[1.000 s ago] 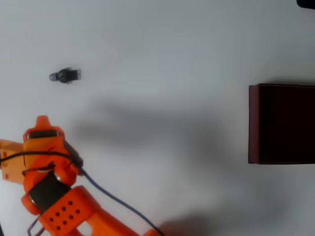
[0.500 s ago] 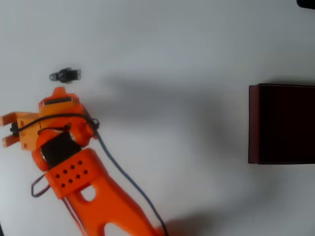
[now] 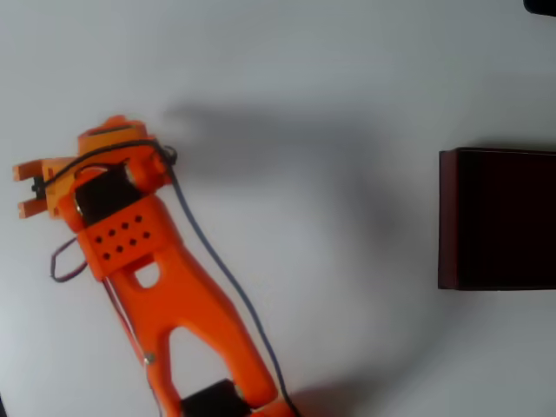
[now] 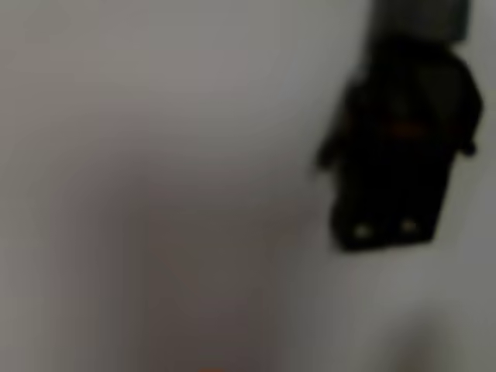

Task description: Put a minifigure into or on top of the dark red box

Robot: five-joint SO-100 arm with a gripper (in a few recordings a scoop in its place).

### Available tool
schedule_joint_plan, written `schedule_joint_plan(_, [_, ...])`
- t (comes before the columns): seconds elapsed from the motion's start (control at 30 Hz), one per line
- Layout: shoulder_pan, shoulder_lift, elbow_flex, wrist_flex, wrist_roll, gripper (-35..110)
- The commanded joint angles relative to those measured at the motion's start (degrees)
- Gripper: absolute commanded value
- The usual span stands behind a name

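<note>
**Orange arm low over the counter's left side, box far to the right**

Overhead, the orange arm (image 3: 165,295) reaches from the bottom edge up and to the left across the pale counter (image 3: 330,69). Its gripper (image 3: 109,143) end sits at upper left, and the arm's own body covers whatever lies beneath the tip. A dark cable (image 3: 217,269) runs along the arm's right side. A soft shadow spreads on the counter to the right of the wrist.

Dark red box (image 3: 498,219) — at the right edge of the overhead view, cut off by the frame — stands well apart from the arm. Its thin red wall shows on the left side, and the inside reads almost black.

Wrist view, very blurred: the minifigure (image 4: 399,155) fills the upper right, close to the lens. Its body is dark, nearly black, with a faint reddish mark across the middle and two small pale spots near its lower end. A grey shape, likely the head, touches the top edge. It appears to lie on the pale counter, though the blur leaves that uncertain.

Whether the fingers are spread or pressed together cannot be told — overhead they are hidden under the arm's housing.
</note>
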Motion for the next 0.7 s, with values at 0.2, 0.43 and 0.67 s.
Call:
schedule_joint_plan(0.2, [-1.1,-13.8,-26.8,14.2,1.8,21])
schedule_joint_plan(0.43, [-2.3,-32.4,-62.1,30.0,3.6,21])
schedule_joint_plan(0.67, [-1.2,-45.2,-83.9,36.6,4.3,22])
